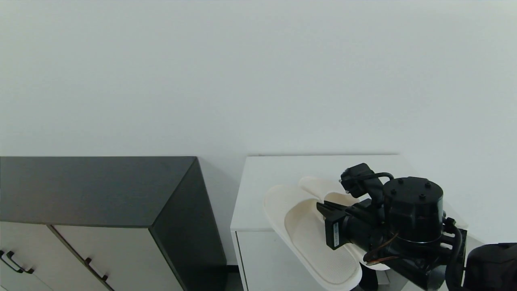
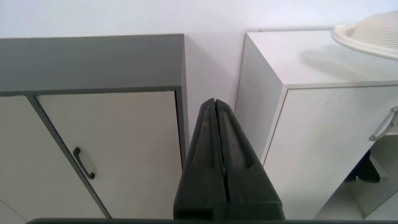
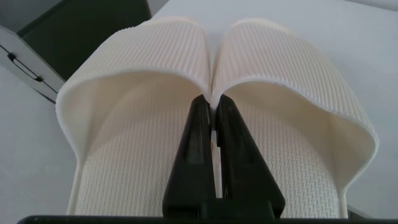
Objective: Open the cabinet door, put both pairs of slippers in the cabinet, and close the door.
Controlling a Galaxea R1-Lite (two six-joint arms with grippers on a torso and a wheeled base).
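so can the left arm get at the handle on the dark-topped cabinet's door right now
Probably yes: the left end effector hangs in front of the dark-topped cabinet, with nothing between it and the door handle. It is shut, though, so it would have to open first.

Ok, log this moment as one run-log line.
right gripper: shut on slipper pair | slipper pair: over white cabinet top, overhanging front edge | left gripper: shut, empty

Of the pair of slippers point(image 1: 307, 238), the farther one sits mostly behind the right gripper point(image 1: 320, 207) and its arm. The dark cabinet point(image 1: 97, 190) runs off the head view's left and bottom edges. A dark shape point(image 2: 367, 169), maybe inside the white cabinet point(image 2: 323, 143), is too dim to name.
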